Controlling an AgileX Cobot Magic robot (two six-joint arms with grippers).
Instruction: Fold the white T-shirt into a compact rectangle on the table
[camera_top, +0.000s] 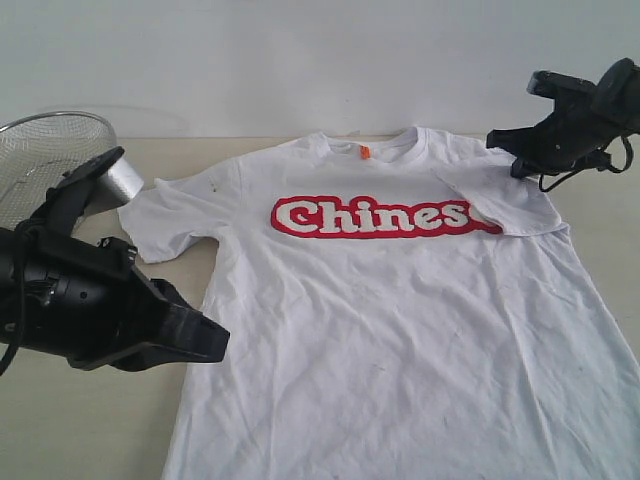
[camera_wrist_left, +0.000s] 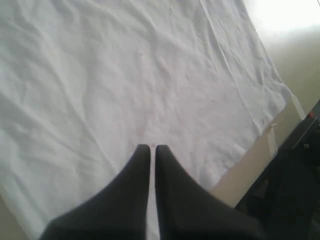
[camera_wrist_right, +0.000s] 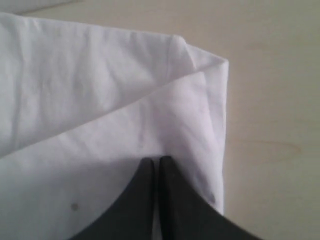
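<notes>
The white T-shirt (camera_top: 400, 330) lies front up on the table (camera_top: 80, 420), its red-outlined lettering (camera_top: 380, 217) across the chest and an orange neck tag (camera_top: 365, 152) at the collar. Its right-hand sleeve (camera_top: 500, 195) is folded inward over the end of the lettering. My left gripper (camera_top: 215, 345) is shut at the shirt's left side edge; the left wrist view shows it (camera_wrist_left: 152, 147) hovering over plain fabric (camera_wrist_left: 125, 75), holding nothing. My right gripper (camera_top: 497, 140) is shut by the right shoulder, and in the right wrist view it (camera_wrist_right: 156, 160) sits just over the folded sleeve (camera_wrist_right: 190, 100).
A round wire-mesh basket (camera_top: 45, 150) stands at the back left, behind the left arm. The shirt's lower part runs off the front of the exterior view. Bare tabletop (camera_wrist_right: 275, 100) lies beside the folded sleeve. A dark object (camera_wrist_left: 295, 175) sits past the table edge (camera_wrist_left: 245, 172).
</notes>
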